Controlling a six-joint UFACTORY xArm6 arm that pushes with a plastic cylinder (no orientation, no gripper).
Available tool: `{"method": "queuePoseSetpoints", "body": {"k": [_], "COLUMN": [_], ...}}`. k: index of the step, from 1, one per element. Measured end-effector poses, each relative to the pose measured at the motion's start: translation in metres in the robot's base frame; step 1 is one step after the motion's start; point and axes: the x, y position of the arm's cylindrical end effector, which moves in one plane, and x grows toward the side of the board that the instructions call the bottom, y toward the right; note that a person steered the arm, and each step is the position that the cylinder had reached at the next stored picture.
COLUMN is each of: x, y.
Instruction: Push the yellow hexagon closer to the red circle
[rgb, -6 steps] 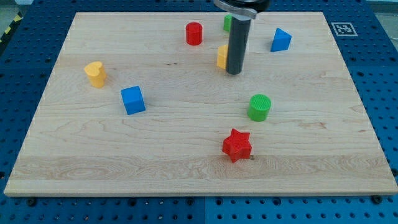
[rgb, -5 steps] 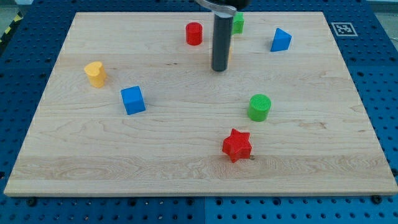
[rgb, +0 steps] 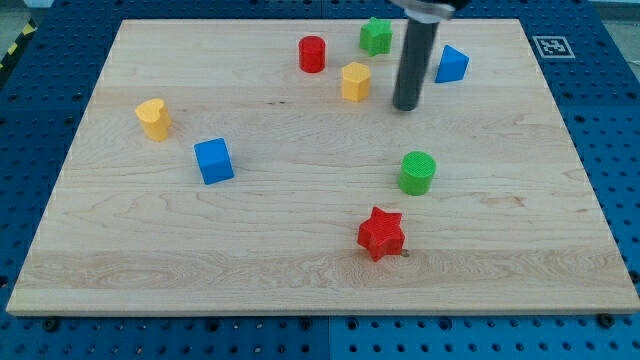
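The yellow hexagon (rgb: 355, 81) stands near the view's top, just right of and below the red circle (rgb: 312, 53), a short gap apart. My tip (rgb: 405, 106) is on the board to the right of the yellow hexagon and slightly lower, not touching it. The dark rod rises from the tip to the view's top edge.
A green block (rgb: 376, 35) sits at the top above the hexagon. A blue triangle (rgb: 451, 63) is right of the rod. A green circle (rgb: 417, 172), a red star (rgb: 381, 233), a blue cube (rgb: 213, 160) and a yellow heart (rgb: 153, 118) lie lower down.
The rod has swung from the hexagon's spot, where it hid the block, to its right side. The hexagon now shows in full, slightly up and left of where it was.
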Motion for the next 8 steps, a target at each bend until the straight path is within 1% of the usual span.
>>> {"method": "queuePoseSetpoints", "body": {"k": [1, 2, 3, 4, 5, 6, 7, 8], "x": [0.002, 0.002, 0.000, -0.027, -0.028, -0.028, -0.031, -0.031], "y": [-0.042, -0.044, -0.031, -0.026, -0.026, -0.028, -0.051, -0.058]}}
